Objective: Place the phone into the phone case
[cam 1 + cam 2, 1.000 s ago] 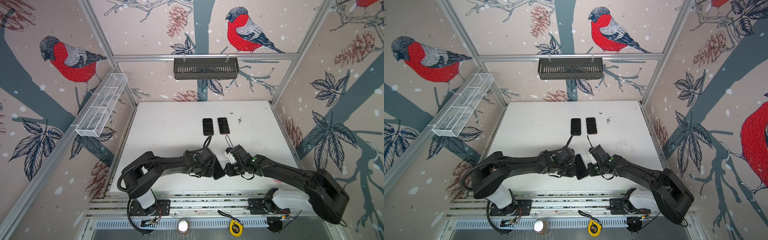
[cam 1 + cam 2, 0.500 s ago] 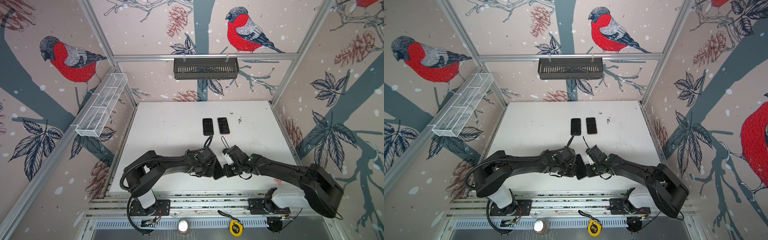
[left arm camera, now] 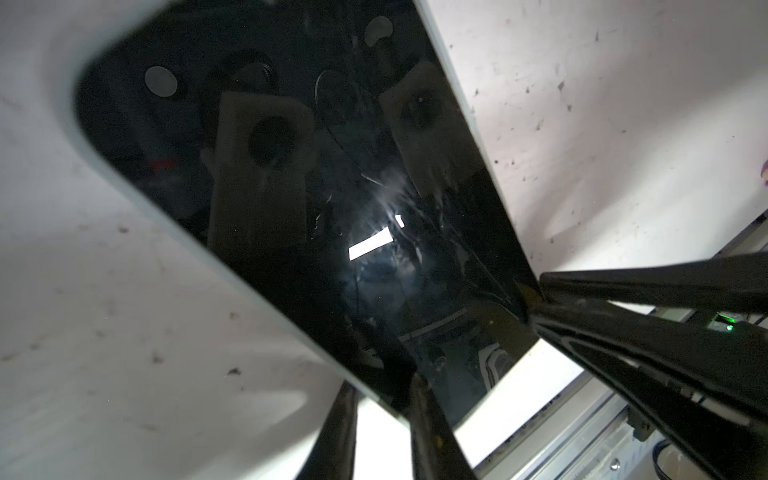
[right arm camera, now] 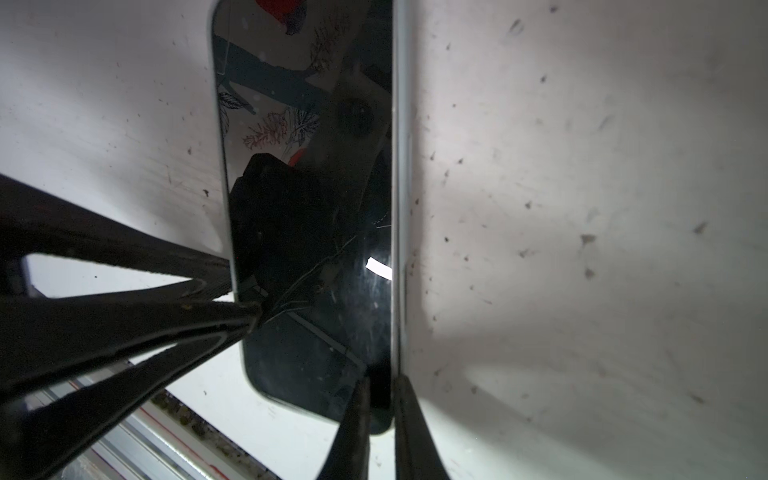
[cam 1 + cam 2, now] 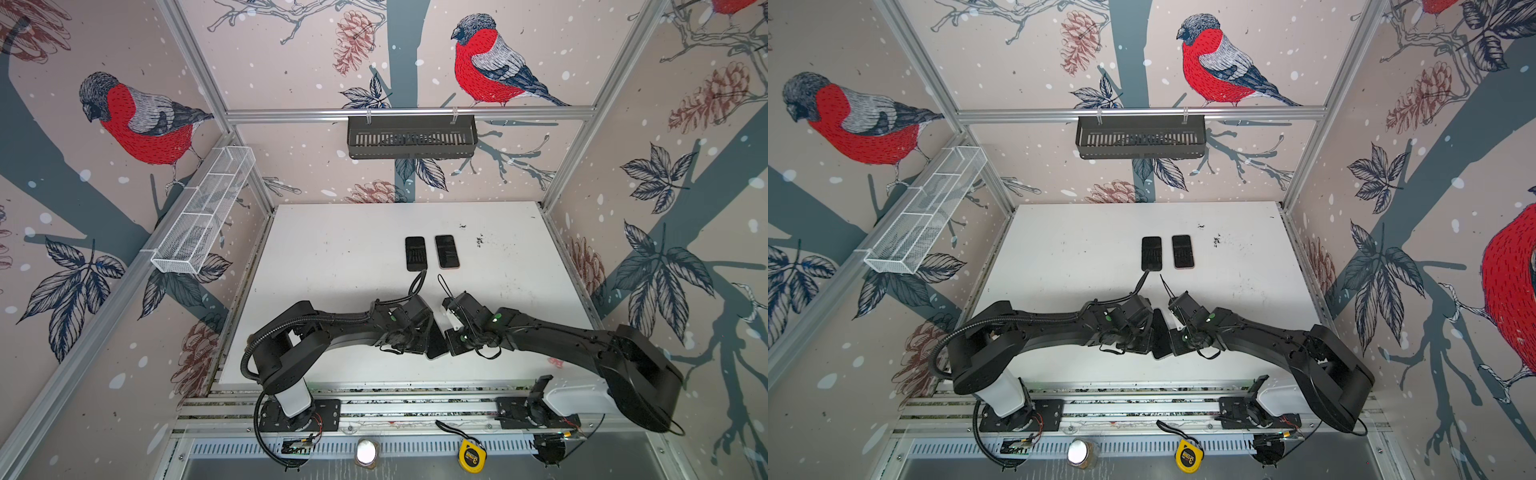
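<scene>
A black glossy phone (image 5: 437,347) with a pale rim and a cracked screen (image 3: 332,208) hangs tilted just above the white table (image 5: 332,270), near its front edge. My left gripper (image 5: 430,340) is shut on one long edge of it, its fingers (image 3: 428,419) pinching the rim. From the opposite side my right gripper (image 5: 448,345) is shut on the other long edge near a corner, fingers (image 4: 409,415) on both faces. Two dark phone-sized slabs (image 5: 415,253) (image 5: 446,251) lie side by side farther back; I cannot tell which is the phone case.
A black slotted basket (image 5: 411,137) hangs on the back wall and a white mesh shelf (image 5: 203,216) on the left wall. A yellow tape measure (image 5: 471,455) and a round metal lid (image 5: 365,453) sit on the front rail below the table.
My right gripper has shifted slightly at the phone and closed its jaws onto the edge. The left gripper has kept its hold and barely shifted.
</scene>
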### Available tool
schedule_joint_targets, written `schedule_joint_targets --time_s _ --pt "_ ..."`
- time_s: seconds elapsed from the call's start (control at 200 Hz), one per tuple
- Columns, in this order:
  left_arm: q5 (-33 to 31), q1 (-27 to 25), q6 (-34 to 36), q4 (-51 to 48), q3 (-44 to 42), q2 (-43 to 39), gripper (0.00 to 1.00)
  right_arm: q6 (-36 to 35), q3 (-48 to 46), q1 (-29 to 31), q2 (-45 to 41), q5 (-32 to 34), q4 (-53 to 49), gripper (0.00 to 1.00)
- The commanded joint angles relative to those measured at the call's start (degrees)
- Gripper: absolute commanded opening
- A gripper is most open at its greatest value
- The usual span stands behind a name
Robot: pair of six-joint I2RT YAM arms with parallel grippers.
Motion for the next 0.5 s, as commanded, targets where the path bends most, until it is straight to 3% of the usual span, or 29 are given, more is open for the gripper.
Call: schedule_joint_targets --time_s 0.0,0.135,0.285,0.425,0.495 --pt "-0.9 -0.2 0.5 -2.0 -0.3 0.4 0.25 -1.0 -0.4 0.7 1.4 -0.7 -2.0 0.12" --pt "-1.0 -0.2 0.5 -2.0 -0.3 0.4 0.25 -0.7 -0.3 1.0 2.3 0.2 -2.2 0.11" --pt "-1.2 -0.2 0.6 -2.1 -0.4 0.3 0.25 0.5 0.2 1.1 1.9 3.6 -3.5 0.01" --pt "-1.5 -0.2 0.6 -2.4 -0.5 0.1 0.25 0.7 1.2 1.1 0.3 5.3 -4.8 0.01" --pt "-2.8 -0.2 0.6 -3.0 -0.3 -0.6 0.25 0.9 1.7 1.1 -1.1 5.6 -5.1 0.05"
